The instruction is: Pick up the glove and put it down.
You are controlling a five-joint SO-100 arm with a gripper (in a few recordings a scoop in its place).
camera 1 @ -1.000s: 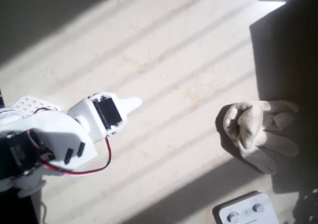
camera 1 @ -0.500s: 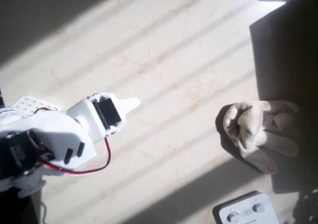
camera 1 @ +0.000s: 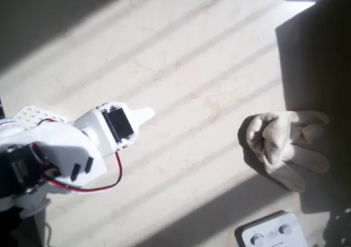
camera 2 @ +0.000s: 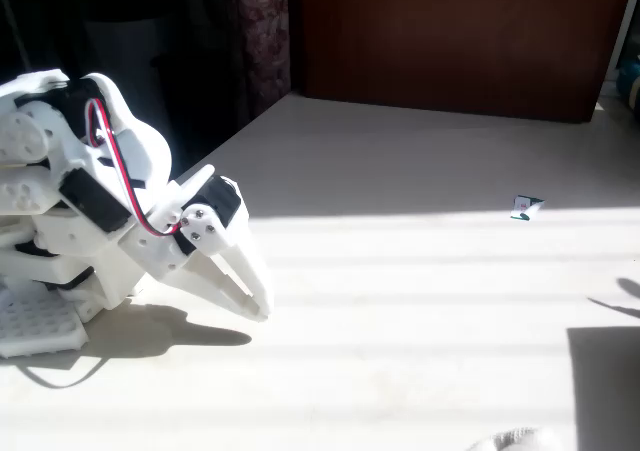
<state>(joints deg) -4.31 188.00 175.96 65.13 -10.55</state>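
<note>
Pale marbled counter [camera 1: 208, 55], striped with sunlight and shadow bands in the overhead view. White SO-100 arm [camera 1: 60, 154] folded low at the left of the overhead view, red and black wires looping under the wrist. Dark panel or mat [camera 1: 318, 82] over the right edge of the overhead view. Off-white work glove [camera 1: 285, 143] lying flat on the counter at the right of the overhead view, partly on the sunlit surface and partly against the dark patch; cuff end bunched toward the arm side, finger tubes splayed away to the right and lower right. Long axis judged roughly left–right in the overhead view, so about in line with the way the fingers [camera 2: 245, 286] point. Fingers pressed together to a single tapered tip, nothing between them, tip just above or at the counter in the fixed view. Glove well apart from the fingers, out to the right and slightly lower in the overhead view, bare counter between. In the fixed view only a pale sliver of the glove [camera 2: 515, 439] at the bottom edge. Scene fits equally a glove awaiting pickup or one already set down again. White control box [camera 1: 269, 233] with two knobs near the bottom edge, just below the glove. Small scrap [camera 2: 524, 208] far back on the counter in the fixed view.
</note>
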